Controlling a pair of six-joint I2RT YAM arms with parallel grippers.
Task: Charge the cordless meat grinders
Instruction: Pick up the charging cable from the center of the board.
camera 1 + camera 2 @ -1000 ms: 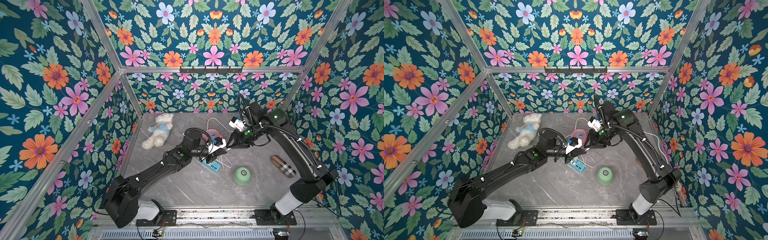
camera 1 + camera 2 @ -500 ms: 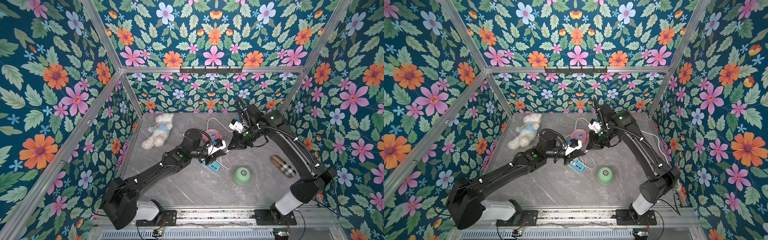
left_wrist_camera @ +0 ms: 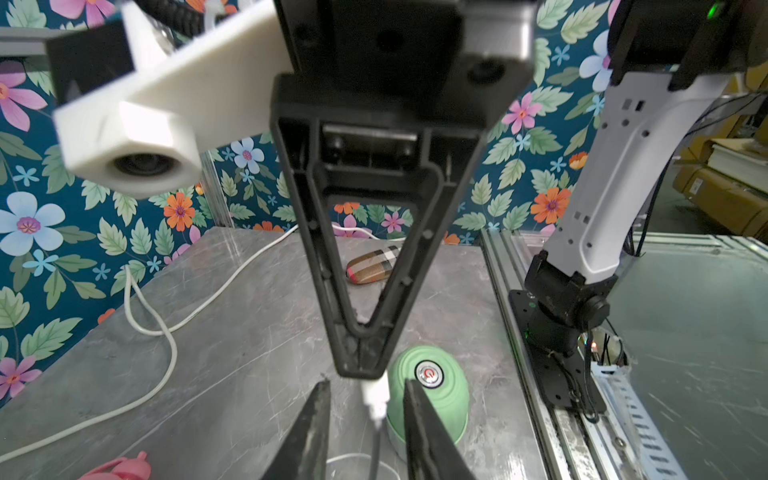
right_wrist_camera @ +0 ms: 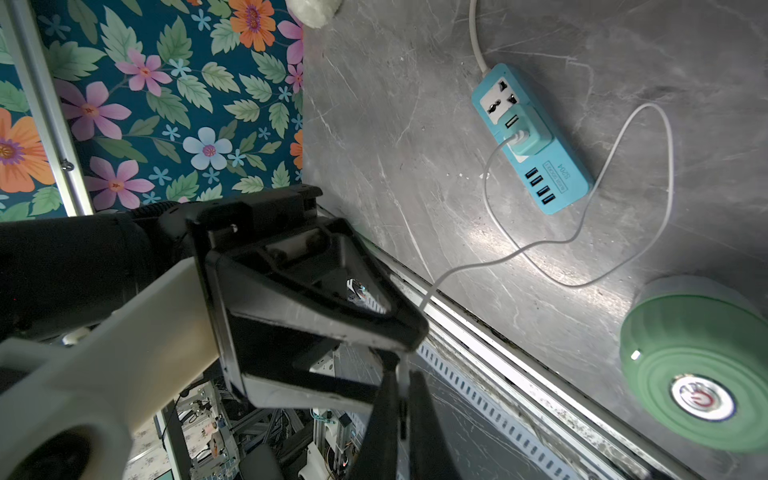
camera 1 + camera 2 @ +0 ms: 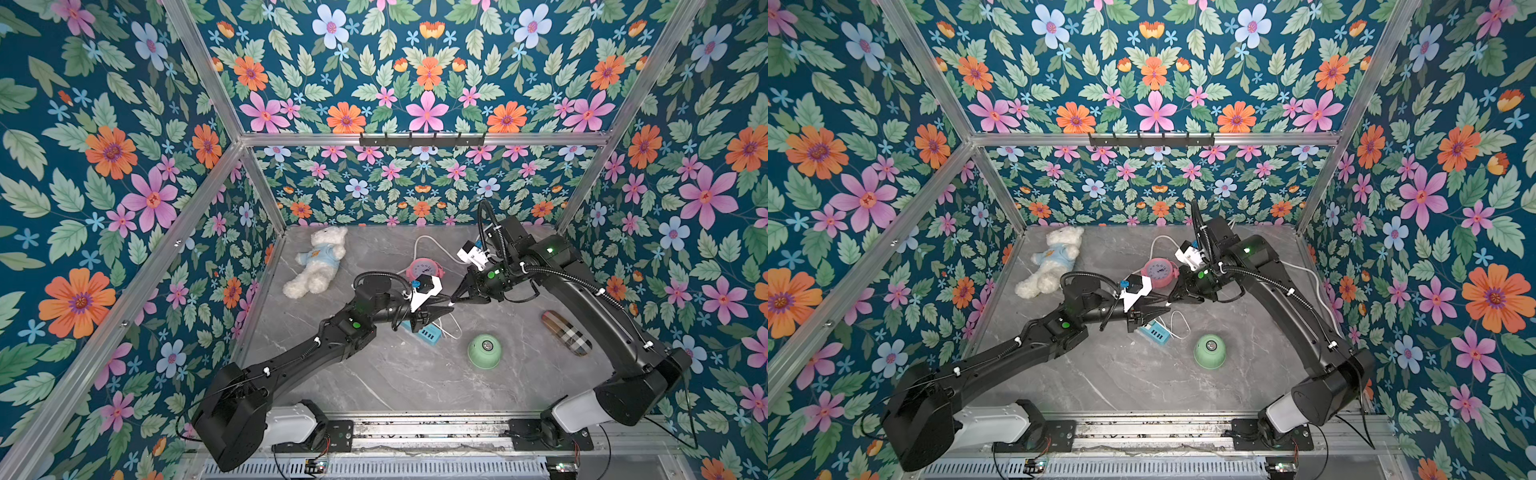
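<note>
While right tool [image 4: 400, 380] pinches cable plug [image 3: 375, 397], left tool [image 3: 365, 395] ajar; grinder [image 5: 484, 351] well apart.

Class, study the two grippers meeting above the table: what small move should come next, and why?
Probably close the left gripper on the plug. Its jaws stand apart around the white plug, while the right gripper is shut on it. Closing the left would let the right arm let go and regrip the plug for the mint-green grinder, standing with no cable attached.
</note>
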